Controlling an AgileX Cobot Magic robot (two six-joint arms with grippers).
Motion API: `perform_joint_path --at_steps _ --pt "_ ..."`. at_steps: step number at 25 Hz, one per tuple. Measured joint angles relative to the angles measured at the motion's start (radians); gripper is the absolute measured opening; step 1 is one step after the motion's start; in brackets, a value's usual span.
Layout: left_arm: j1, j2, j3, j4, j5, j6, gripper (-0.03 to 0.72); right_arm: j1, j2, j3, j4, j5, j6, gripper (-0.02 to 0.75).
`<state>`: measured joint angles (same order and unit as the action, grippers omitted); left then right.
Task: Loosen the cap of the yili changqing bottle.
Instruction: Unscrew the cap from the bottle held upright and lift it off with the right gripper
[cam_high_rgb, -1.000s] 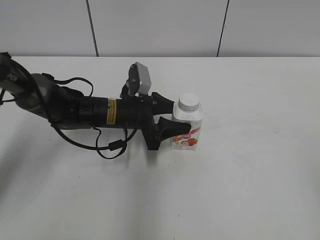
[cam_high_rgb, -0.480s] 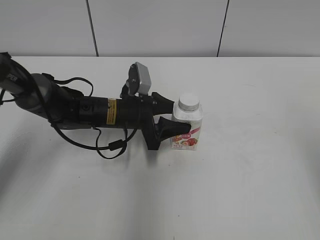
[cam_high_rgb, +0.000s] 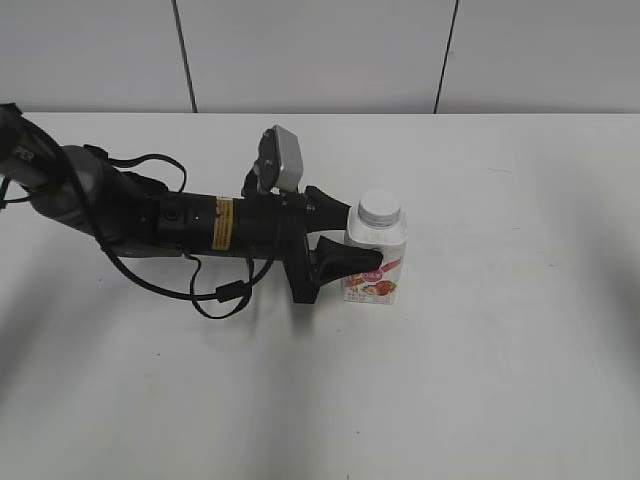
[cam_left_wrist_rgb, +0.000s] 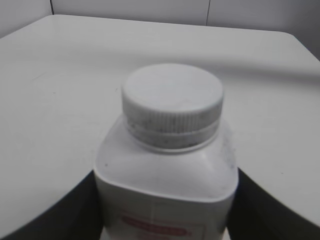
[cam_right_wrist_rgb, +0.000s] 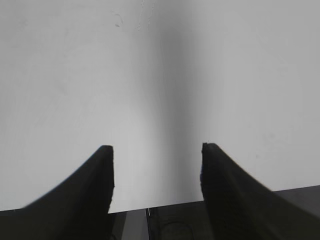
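The yili changqing bottle (cam_high_rgb: 378, 262) stands upright near the middle of the white table, its pink-red label facing the front. Its white ribbed cap (cam_high_rgb: 380, 208) sits on the neck. My left gripper (cam_high_rgb: 352, 238) reaches in from the left and is shut on the bottle's body, one black finger on each side, below the shoulders. In the left wrist view the cap (cam_left_wrist_rgb: 172, 97) and bottle (cam_left_wrist_rgb: 165, 185) fill the frame between the dark fingers (cam_left_wrist_rgb: 60, 215). My right gripper (cam_right_wrist_rgb: 156, 150) is open over bare table, holds nothing, and is outside the exterior view.
The white table (cam_high_rgb: 500, 350) stretches all around the bottle. The left arm's black body and loose cables (cam_high_rgb: 180, 225) lie across the left side. A pale panelled wall (cam_high_rgb: 320, 50) stands behind the far edge.
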<state>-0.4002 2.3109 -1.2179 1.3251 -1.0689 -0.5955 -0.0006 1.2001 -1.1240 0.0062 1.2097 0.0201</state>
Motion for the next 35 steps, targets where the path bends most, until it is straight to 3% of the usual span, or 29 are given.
perform_joint_path --at_steps 7,17,30,35 --pt "0.0 0.0 -0.005 0.02 -0.007 -0.071 0.424 0.0 0.226 -0.101 0.011 0.003 -0.02 0.441" --pt "0.0 -0.002 -0.007 0.122 -0.043 -0.081 0.424 0.025 0.403 -0.26 0.15 0.004 -0.123 0.442" --pt "0.0 -0.002 -0.007 0.223 -0.097 -0.085 0.422 0.429 0.549 -0.391 0.149 0.006 -0.245 0.441" --pt "0.0 -0.002 -0.008 0.284 -0.128 -0.086 0.422 0.535 0.577 -0.394 0.149 0.006 -0.349 0.441"
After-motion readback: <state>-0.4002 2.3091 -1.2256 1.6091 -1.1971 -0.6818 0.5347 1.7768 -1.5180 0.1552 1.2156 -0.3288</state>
